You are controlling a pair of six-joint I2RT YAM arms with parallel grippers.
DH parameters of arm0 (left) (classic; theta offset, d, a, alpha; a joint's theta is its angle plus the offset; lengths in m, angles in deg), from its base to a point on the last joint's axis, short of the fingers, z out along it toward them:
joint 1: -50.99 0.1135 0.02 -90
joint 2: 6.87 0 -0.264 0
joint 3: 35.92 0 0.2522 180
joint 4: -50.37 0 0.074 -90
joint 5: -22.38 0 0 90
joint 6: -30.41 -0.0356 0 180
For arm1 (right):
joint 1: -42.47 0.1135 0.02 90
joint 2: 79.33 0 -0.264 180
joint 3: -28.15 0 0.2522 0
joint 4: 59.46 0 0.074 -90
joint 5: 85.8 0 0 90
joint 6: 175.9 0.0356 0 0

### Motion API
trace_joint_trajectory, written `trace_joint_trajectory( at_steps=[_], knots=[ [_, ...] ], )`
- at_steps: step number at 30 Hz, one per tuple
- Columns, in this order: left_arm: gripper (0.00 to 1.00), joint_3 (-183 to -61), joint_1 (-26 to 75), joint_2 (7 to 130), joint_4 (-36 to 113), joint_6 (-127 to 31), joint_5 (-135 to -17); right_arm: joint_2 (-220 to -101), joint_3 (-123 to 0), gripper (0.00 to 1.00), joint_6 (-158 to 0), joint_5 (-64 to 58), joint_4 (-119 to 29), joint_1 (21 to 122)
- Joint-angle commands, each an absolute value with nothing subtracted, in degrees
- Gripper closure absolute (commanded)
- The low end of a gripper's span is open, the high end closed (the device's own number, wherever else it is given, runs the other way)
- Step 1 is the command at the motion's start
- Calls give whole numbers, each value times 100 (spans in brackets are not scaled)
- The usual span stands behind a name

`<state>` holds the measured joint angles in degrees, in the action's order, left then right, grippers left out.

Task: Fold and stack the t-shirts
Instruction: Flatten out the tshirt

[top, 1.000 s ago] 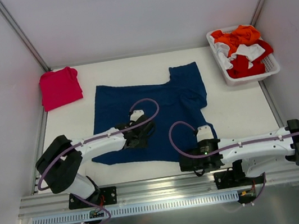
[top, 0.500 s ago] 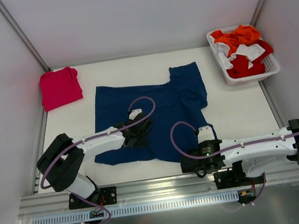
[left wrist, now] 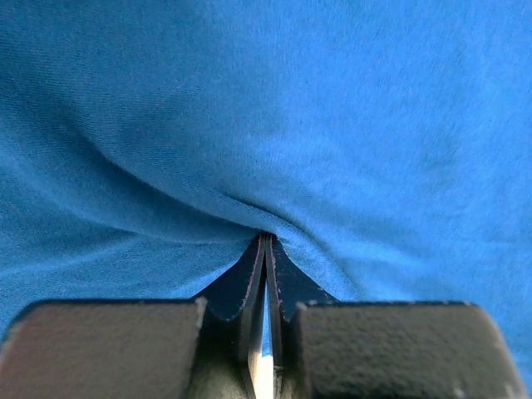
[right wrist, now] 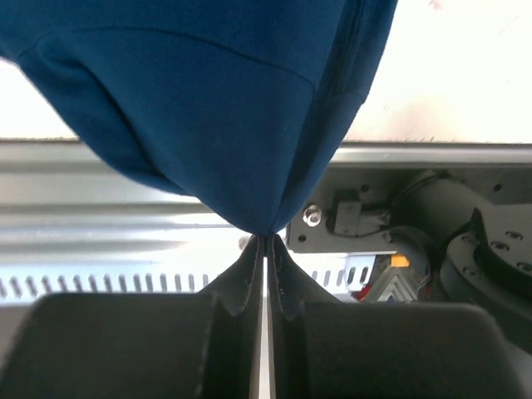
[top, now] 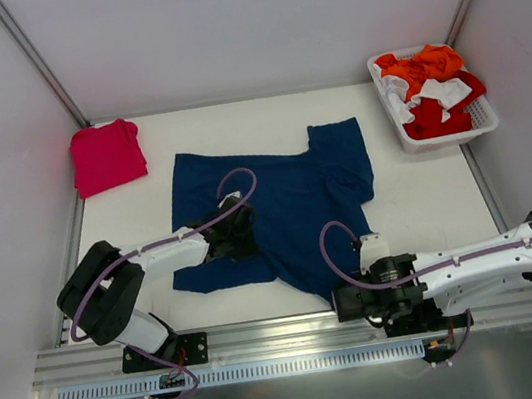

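At near edge of table (top: 429, 204), right gripper (right wrist: 266, 238) pinches navy shirt (top: 293, 180) corner; left gripper (left wrist: 266, 240) pinches a mid-body fold. Shirt stretches from right pinch toward far left.

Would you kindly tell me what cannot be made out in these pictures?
Top view: left gripper fingertips, hidden beneath its own wrist.
Left wrist view: navy t-shirt fills the frame; its edges are cut off.
Top view: clothes in the white basket, too tangled to count.
Top view: pinkish-red t-shirt folds, too small.
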<state>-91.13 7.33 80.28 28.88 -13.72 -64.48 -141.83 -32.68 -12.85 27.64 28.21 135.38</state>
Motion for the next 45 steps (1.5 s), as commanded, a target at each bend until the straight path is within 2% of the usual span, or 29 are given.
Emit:
trace_joint_trajectory(
  at_steps=[1,7,12,13,20,22,24,25,27,28,29,36,37,38,39,40,41,42,43,44,45],
  knots=[
    [100,-8791,845,8128,2378,-1503,-6384,-13963,-3544,99,-804,2459,4931,13783],
    [100,-8791,942,8137,2378,-1555,-6480,-14015,-4247,99,-697,2757,4931,14144],
    [100,-8791,959,8093,2369,-1617,-6507,-14568,-4704,97,-1181,2705,4931,14144],
    [100,-8791,959,8075,2369,-1626,-6515,-14656,-4688,95,-1225,2661,4931,14118],
    [100,-8826,968,7803,2193,-1731,-6498,-14798,-4310,97,-1164,2354,4931,13977],
    [100,-8852,968,7698,2140,-1766,-6489,-14754,-4222,94,-1129,2327,4923,13977],
    [100,-8905,968,7636,2044,-1784,-6489,-14745,-4099,81,-1041,2266,4923,13977],
    [100,-8914,968,7618,2035,-1793,-6489,-14771,-4055,78,-1006,2257,4922,13977],
    [100,-8958,968,7592,1982,-1802,-6489,-14911,-4002,48,-865,2292,4931,13977],
    [100,-8967,968,7592,1973,-1793,-6498,-14973,-3993,37,-830,2327,4931,13977],
    [100,-8984,968,7574,1956,-1802,-6507,-15034,-4019,31,-716,2475,4923,13977],
    [100,-9177,854,6900,1648,-1968,-6077,-15202,-5002,23,-801,3881,4914,13855],
    [100,-9247,845,6811,1622,-2029,-6024,-15237,-5126,25,-925,4013,4914,13732],
    [100,-9318,845,6723,1596,-2091,-5919,-15263,-5292,37,-1048,4284,4914,13609],
    [96,-9484,845,6609,1595,-2196,-5866,-15281,-5355,49,-1154,4444,4905,13303],
    [85,-9581,845,6573,1595,-2258,-5822,-15299,-5399,61,-1355,4567,4905,13126],
    [48,-9686,845,6555,1604,-2346,-5760,-15334,-5478,93,-1453,4829,4870,12968],
    [24,-9905,845,6607,1604,-2494,-5734,-15334,-5478,99,-1584,4954,4652,12601],
    [7,-10020,845,6651,1604,-2557,-5699,-15299,-5461,99,-2108,5016,4389,12388],
    [1,-10143,854,6738,1595,-2618,-5663,-15177,-5435,99,-2452,5025,4073,12186],
    [1,-10371,880,6905,1595,-2706,-5637,-15089,-5269,100,-2812,4990,3670,11784]
  ],
)
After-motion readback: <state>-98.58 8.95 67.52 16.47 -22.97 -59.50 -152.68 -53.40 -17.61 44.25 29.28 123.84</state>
